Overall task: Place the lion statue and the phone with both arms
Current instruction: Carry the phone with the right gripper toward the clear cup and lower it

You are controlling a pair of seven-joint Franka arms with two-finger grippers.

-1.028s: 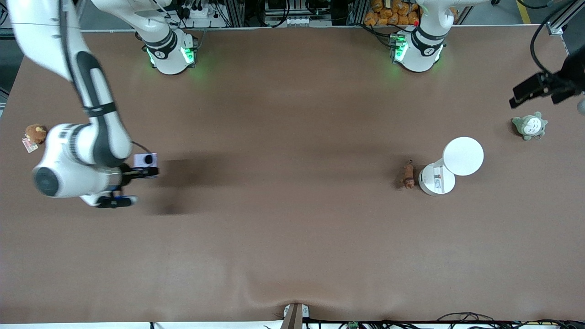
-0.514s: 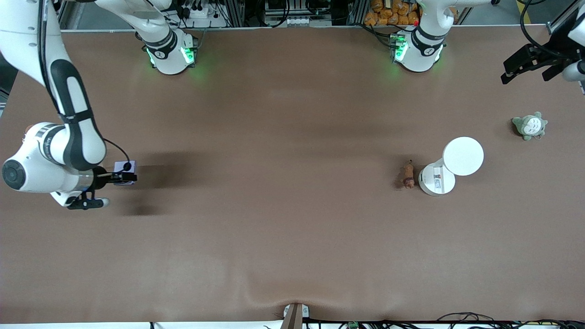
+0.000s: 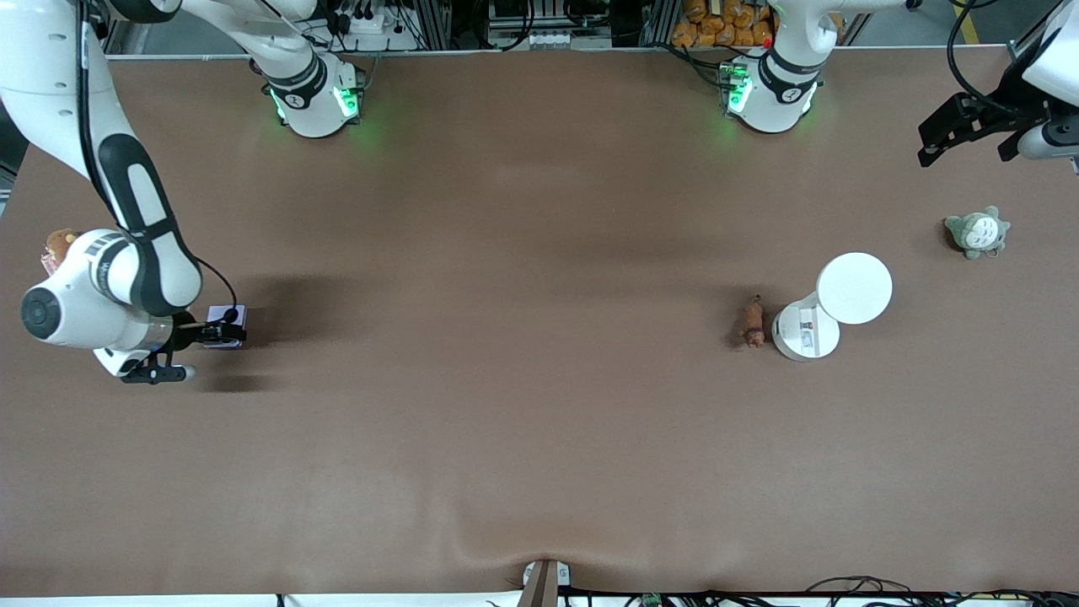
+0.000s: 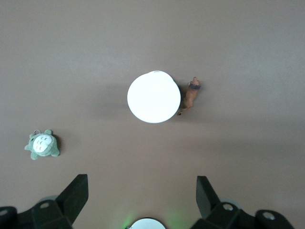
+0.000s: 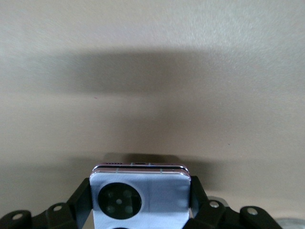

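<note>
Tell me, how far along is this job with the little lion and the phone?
Seemingly past halfway. The lion statue already lies on the table beside a white round stand, with nothing holding it. The left hand is open, over the left arm's end of the table. In hand: the right hand grips the phone low over the table's right-arm end. Left: releasing the phone.

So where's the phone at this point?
The phone is clamped in the right gripper at the right arm's end of the table, near the brown plush.
</note>
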